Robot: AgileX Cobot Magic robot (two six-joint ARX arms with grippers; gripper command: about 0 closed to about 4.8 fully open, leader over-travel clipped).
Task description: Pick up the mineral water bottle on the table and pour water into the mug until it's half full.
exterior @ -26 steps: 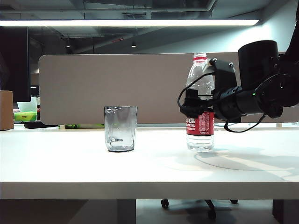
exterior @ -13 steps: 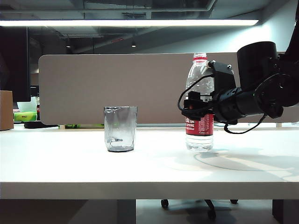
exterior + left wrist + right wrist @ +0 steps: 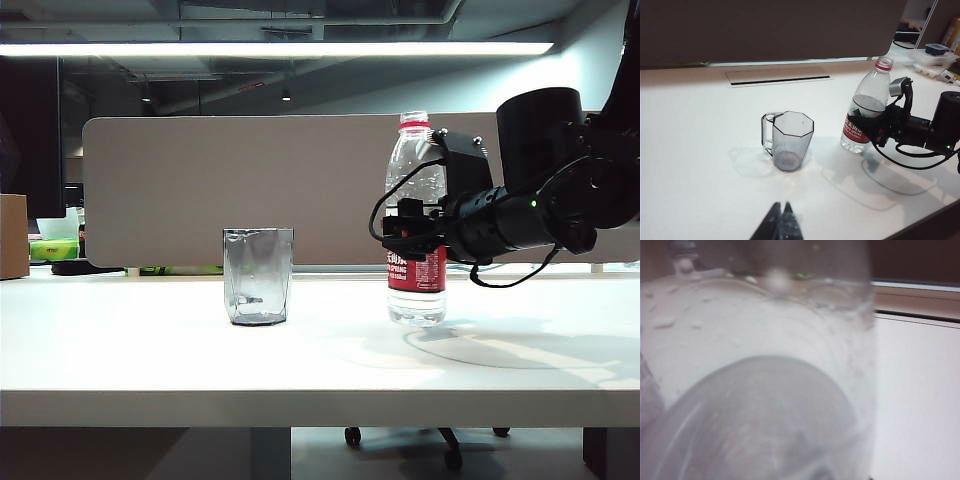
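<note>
Mineral water bottle: shifted toward the mug since a second ago, clamped by right gripper; grasp judged secured; left gripper pinched together, idle.

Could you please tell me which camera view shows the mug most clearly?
The left wrist view: it shows the mug from above, with handle, rim and inside. The exterior view gives only a side profile, handle unseen. The right wrist view is filled by the mineral water bottle.

Mineral water bottle blurred and cut off in right wrist view, right gripper hiding part of its label, left gripper cut off, grip unclear.
</note>
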